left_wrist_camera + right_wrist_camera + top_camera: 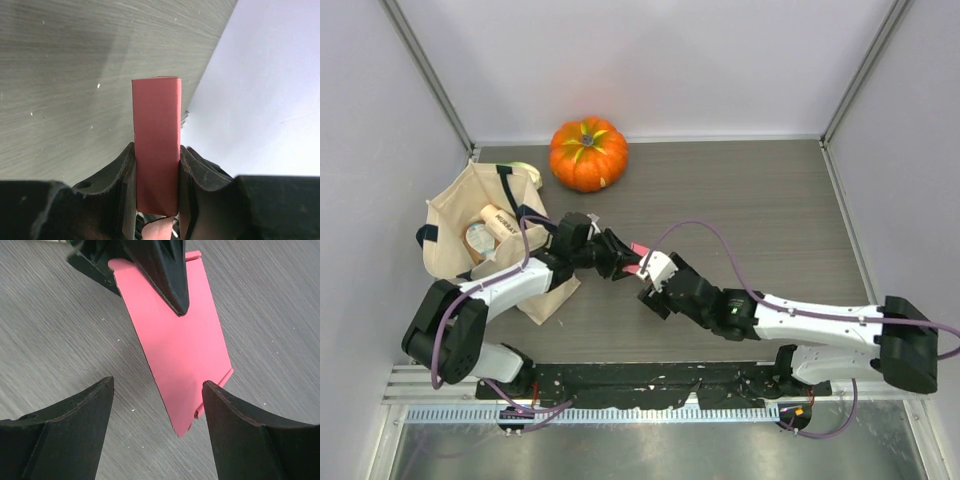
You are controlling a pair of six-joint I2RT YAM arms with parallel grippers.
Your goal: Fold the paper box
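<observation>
The pink-red paper box (pixel 180 350) is opened out and held above the table. In the left wrist view it shows as a narrow upright strip (pixel 156 145). My left gripper (pixel 157 170) is shut on it, one finger pressed to each side. In the top view the left gripper (pixel 618 262) meets the right gripper (pixel 642 272) at the table's middle, with a sliver of the box (pixel 640 249) showing between them. My right gripper (pixel 157 395) is open, its fingers either side of the box's lower corner, not touching it.
An orange pumpkin (pixel 588 154) stands at the back. A beige tote bag (pixel 470 235) with things inside lies at the left, under my left arm. Grey walls close the table on three sides.
</observation>
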